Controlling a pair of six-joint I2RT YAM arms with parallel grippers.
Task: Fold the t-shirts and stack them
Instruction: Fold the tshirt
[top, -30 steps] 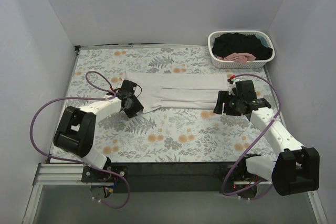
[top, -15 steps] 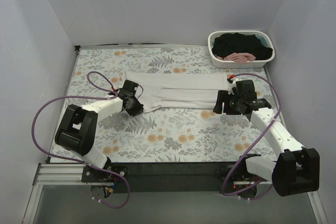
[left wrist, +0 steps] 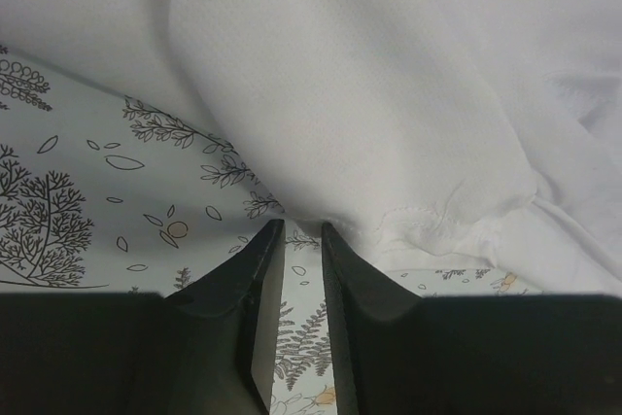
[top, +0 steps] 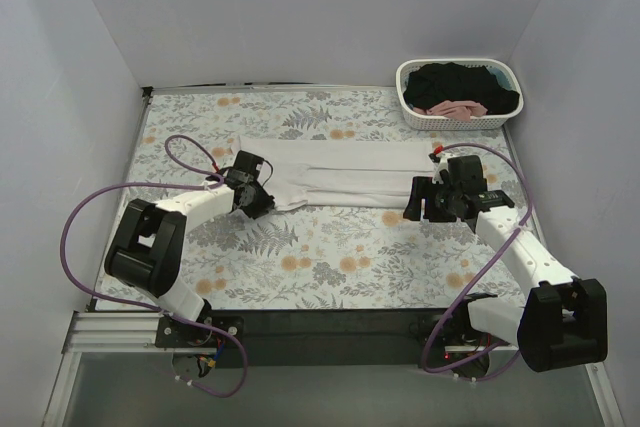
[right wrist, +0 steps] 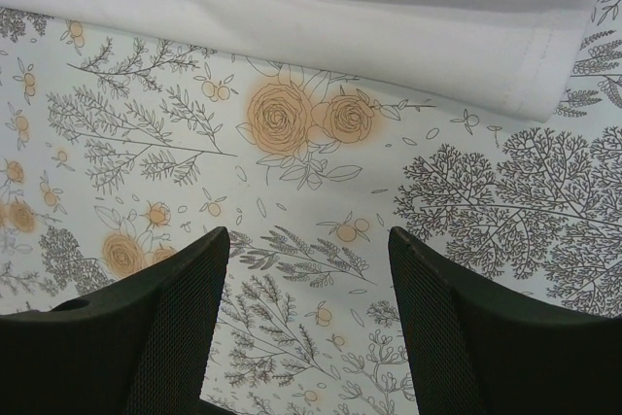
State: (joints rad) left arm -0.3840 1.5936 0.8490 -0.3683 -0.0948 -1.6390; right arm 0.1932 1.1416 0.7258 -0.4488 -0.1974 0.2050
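White t-shirt (top: 340, 175) lies flat across the counter (top: 330, 257). Left tool (left wrist: 299, 228) is nearly pressed together at its near hem, nothing caught. Right tool (right wrist: 306, 240) is spread, just short of the corner. Best to pinch all layers at both ends and lift evenly.

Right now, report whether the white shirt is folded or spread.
Folded lengthwise: the white shirt lies as a narrow strip, with stacked layers at its edge in the right wrist view.
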